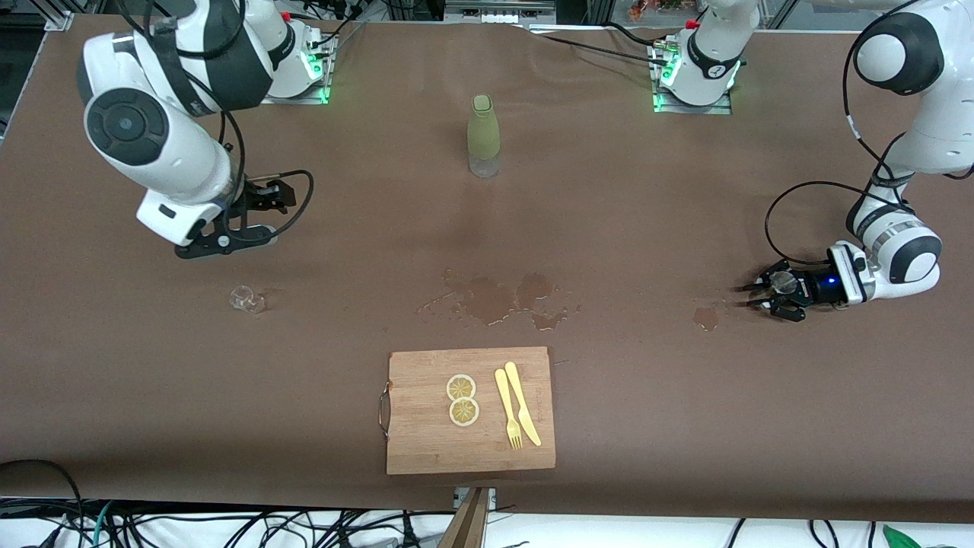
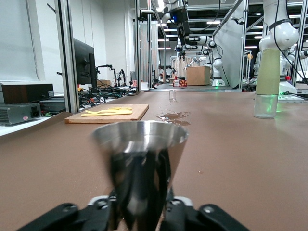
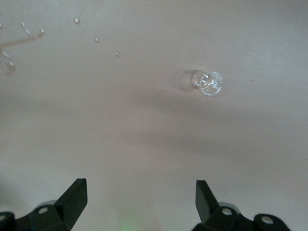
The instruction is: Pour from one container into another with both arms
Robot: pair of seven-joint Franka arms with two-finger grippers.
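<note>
My left gripper (image 1: pixel 755 295) lies low over the table at the left arm's end, shut on a small steel cone-shaped cup (image 1: pixel 781 284). The left wrist view shows the cup (image 2: pixel 139 144) upright between the fingers of that gripper (image 2: pixel 139 204). My right gripper (image 1: pixel 228 237) hangs open above the table at the right arm's end, with nothing between its fingers. A small clear glass (image 1: pixel 246 298) stands on the table near it, closer to the front camera. In the right wrist view the glass (image 3: pixel 208 83) sits well ahead of the open right gripper (image 3: pixel 141 192).
A green bottle (image 1: pixel 484 133) with a clear base stands mid-table near the arms' bases. Wet spill patches (image 1: pixel 502 298) mark the brown cloth, with a smaller one (image 1: pixel 706 317) by the left gripper. A wooden board (image 1: pixel 426 441) carries lemon slices, a fork and a knife.
</note>
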